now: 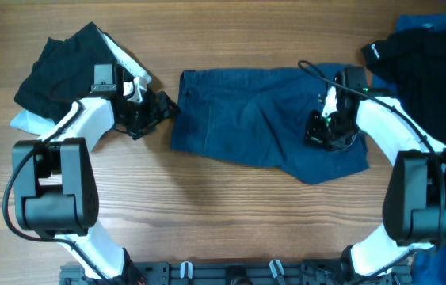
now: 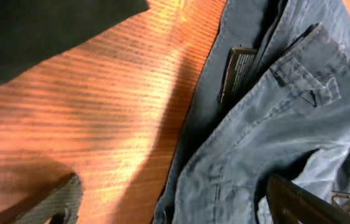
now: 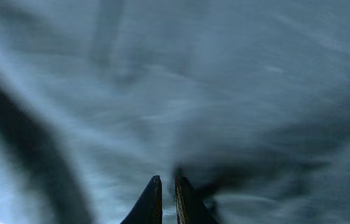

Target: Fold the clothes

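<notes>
The shorts (image 1: 266,115) lay flat on the desk (image 1: 207,206). The right end effector (image 3: 167,184), nearly closed, pinched their cloth. The left end effector (image 1: 158,108) gaped wide beside the waistband, probably to grip it.

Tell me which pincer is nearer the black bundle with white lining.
Left. Left pincer sits beside the black, white-lined bundle; right pincer is across, on the dark blue woven shorts.

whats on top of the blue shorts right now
The right claw sits on the blue shorts near their right end, fingers almost together and seemingly pinching cloth. The fabric under it is hidden, as is the wooden table beneath the shorts.
</notes>
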Tool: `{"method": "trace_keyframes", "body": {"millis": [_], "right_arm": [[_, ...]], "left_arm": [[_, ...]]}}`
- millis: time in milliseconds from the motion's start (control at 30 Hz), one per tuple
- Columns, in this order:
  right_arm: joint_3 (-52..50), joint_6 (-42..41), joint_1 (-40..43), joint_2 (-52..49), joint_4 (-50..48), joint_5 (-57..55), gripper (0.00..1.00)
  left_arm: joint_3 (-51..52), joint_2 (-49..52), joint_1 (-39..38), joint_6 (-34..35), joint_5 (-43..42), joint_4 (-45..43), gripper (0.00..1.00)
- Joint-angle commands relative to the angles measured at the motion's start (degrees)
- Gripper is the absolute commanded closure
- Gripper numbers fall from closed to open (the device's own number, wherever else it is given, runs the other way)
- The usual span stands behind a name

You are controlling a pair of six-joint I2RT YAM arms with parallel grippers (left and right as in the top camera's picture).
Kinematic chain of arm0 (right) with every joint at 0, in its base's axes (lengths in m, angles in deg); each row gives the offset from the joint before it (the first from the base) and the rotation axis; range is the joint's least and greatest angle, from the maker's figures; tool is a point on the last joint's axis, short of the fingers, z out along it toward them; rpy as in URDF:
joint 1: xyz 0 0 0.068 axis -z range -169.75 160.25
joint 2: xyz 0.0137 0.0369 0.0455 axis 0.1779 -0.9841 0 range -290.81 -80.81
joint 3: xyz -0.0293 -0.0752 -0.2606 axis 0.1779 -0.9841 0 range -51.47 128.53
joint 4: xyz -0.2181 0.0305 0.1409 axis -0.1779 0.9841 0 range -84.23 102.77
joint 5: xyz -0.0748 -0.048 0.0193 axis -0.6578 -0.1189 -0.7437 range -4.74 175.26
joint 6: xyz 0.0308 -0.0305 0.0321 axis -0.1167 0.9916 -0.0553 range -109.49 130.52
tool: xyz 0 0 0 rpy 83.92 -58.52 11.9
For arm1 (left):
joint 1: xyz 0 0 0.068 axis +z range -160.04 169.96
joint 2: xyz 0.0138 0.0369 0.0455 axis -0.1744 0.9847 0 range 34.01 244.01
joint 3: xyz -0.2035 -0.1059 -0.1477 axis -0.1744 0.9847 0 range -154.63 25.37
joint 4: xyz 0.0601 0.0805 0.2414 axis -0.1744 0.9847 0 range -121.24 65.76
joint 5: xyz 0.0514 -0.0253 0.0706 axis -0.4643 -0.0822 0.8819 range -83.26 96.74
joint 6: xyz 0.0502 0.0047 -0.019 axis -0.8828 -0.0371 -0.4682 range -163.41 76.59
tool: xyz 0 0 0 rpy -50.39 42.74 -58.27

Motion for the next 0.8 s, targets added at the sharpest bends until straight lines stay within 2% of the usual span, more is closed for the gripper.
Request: {"method": "trace_keyframes", "body": {"millis": [0, 100, 233, 300, 333, 367, 400, 433, 533, 633, 700, 767], "right_arm": [[-1.5, -2.7, 0.1, -2.6, -0.1, -8.4, 0.93], [-1.5, -2.6, 0.1, -2.6, -0.1, -8.5, 0.95], [-1.5, -1.7, 0.1, -2.6, -0.4, -8.3, 0.96], [-1.5, -1.7, 0.1, -2.6, -0.5, -8.3, 0.96], [-1.5, -1.6, 0.1, -2.6, -0.4, -8.2, 0.96], [-1.5, -1.6, 0.1, -2.6, -0.4, -8.2, 0.96], [-1.5, -1.6, 0.1, -2.6, -0.3, -8.2, 0.96], [-1.5, -1.6, 0.1, -2.6, 0.1, -8.2, 0.96], [-1.4, -1.6, 0.1, -2.6, 1.5, -8.2, 0.96], [-1.0, -1.6, 0.1, -1.2, 2.6, -7.7, 0.96], [-1.0, -1.5, 0.1, 0.7, 2.4, -5.2, 0.96], [-1.0, -0.8, 0.1, 2.2, 2.2, -1.6, 0.96]], "left_arm": [[0.4, 6.3, -3.5, -2.4, 2.3, -2.3, 0.07], [0.4, 10.8, -7.0, -1.9, -2.2, -8.6, 0.09], [0.4, 16.1, -10.2, 3.4, -3.0, -14.2, 0.15], [0.4, 17.3, -11.5, 3.7, -6.4, -17.5, 0.33], [0.4, 17.3, -12.2, 3.7, -7.1, -18.8, 0.50], [0.3, 17.3, -12.8, 3.7, -7.4, -19.7, 0.60], [0.3, 17.1, -13.4, 3.7, -7.9, -20.2, 0.74], [0.2, 16.5, -13.5, 3.7, -7.9, -19.1, 0.96], [0.0, 10.9, -11.7, 1.1, -7.7, -12.8, 0.96], [-2.4, 0.7, -8.7, -3.8, -2.9, -1.3, 0.96], [-4.9, -6.9, -6.6, -7.4, 0.3, 6.1, 0.96], [-6.2, -12.2, -6.1, -8.9, 1.2, 9.9, 0.96]]}}
